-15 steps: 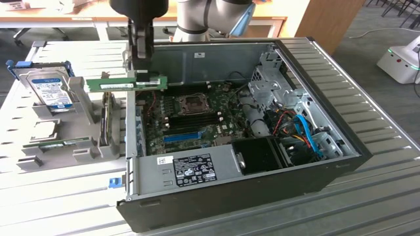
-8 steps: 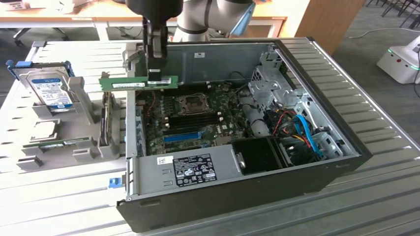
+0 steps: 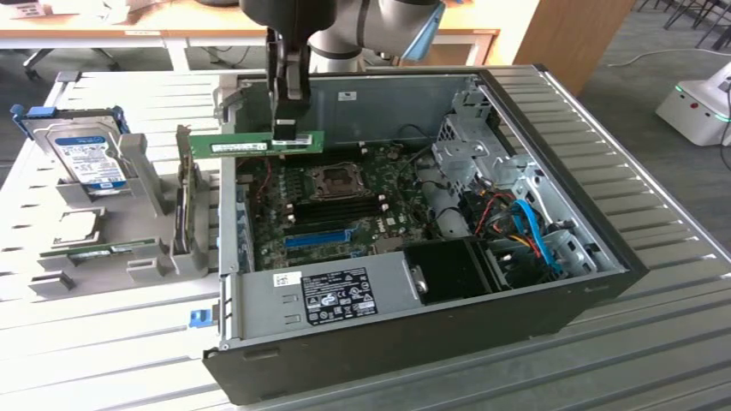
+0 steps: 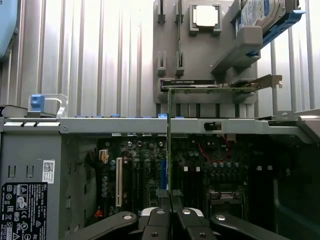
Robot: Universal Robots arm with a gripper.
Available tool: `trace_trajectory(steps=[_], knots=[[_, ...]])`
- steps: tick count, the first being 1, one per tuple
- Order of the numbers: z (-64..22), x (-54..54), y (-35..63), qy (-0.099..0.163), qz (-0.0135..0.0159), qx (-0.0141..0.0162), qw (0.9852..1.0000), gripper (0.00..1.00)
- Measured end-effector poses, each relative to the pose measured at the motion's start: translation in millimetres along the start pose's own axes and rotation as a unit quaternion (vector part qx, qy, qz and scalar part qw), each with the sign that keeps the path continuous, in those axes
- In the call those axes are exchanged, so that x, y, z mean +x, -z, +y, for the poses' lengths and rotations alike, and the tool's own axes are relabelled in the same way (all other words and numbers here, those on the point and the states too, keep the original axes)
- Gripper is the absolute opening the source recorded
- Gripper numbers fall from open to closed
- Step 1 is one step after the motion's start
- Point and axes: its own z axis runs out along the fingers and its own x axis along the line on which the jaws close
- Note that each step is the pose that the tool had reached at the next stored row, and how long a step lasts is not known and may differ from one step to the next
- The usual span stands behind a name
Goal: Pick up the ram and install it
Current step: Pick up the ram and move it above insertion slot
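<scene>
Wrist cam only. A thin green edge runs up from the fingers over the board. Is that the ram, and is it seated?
Observer: It's the ram, seen broadside in the exterior view. It is held level in the air above the open case, not seated.
Operator: Where's the grip along it?
Observer: The gripper is shut on its top edge, nearer the end at the exterior view's right.
Operator: Slots?
Observer: The black memory slots sit next to the processor socket, lower in the exterior view than the ram.
</scene>
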Motion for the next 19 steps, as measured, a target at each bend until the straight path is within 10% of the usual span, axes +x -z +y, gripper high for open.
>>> trace_trajectory(steps=[4, 11, 19], knots=[[-0.1, -0.1, 0.0, 0.000, -0.0001, 0.0016, 1.0000, 0.11], [-0.1, -0.1, 0.0, 0.004, -0.0015, 0.0227, 0.9997, 0.11], [-2.3, -0.1, 0.2, 0.004, -0.0014, 0.0233, 0.9997, 0.11]])
